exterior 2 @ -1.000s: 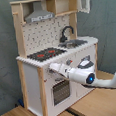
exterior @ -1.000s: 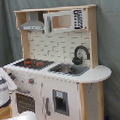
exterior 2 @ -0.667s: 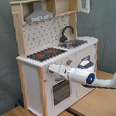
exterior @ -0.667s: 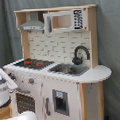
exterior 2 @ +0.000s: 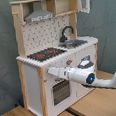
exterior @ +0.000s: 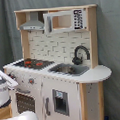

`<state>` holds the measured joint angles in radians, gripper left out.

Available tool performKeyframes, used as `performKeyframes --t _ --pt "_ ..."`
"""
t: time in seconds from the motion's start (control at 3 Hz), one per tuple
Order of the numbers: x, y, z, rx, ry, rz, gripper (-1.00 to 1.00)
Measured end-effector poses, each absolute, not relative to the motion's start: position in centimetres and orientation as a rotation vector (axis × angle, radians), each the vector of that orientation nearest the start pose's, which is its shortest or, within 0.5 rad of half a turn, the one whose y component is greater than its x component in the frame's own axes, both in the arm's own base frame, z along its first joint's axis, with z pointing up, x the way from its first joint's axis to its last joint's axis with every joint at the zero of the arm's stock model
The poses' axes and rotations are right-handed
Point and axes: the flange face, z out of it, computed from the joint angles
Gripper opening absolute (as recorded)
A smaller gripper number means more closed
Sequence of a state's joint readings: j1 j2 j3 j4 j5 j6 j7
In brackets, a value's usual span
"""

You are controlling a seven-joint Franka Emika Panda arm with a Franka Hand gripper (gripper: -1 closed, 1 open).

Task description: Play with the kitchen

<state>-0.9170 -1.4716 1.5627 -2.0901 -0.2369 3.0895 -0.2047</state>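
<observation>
The kitchen point(exterior: 61, 76) point(exterior 2: 30, 76) is a tall white and light-wood toy that stands upright in both exterior views. On its counter are a black stove with red burners point(exterior: 32, 62) point(exterior 2: 46, 54), a sink point(exterior: 69, 69) point(exterior 2: 75, 43) and a black faucet point(exterior: 81, 54) point(exterior 2: 67, 32). A grey hood point(exterior: 33, 23) point(exterior 2: 39, 15) hangs above the stove. My gripper point(exterior 2: 49, 71) point(exterior: 14, 83) reaches in level against the front panel, just above the oven door point(exterior 2: 59, 91) point(exterior: 25, 102). Whether it touches the panel is not visible.
A grey curtain point(exterior: 111, 54) hangs behind the kitchen. The kitchen stands on wooden boards point(exterior 2: 29, 114). Its upper cabinet door point(exterior 2: 84, 1) stands ajar. My white arm point(exterior 2: 103, 80) stretches in from the second exterior view's right. A white rounded object point(exterior: 21, 119) lies low in the first exterior view.
</observation>
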Motion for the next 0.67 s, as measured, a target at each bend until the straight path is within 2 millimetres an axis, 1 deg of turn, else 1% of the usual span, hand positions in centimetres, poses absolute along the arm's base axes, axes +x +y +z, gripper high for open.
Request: performKeyframes --t 0.67 --pt "34.2 52.93 33.98 0.739 1.5 0.84 -1.0"
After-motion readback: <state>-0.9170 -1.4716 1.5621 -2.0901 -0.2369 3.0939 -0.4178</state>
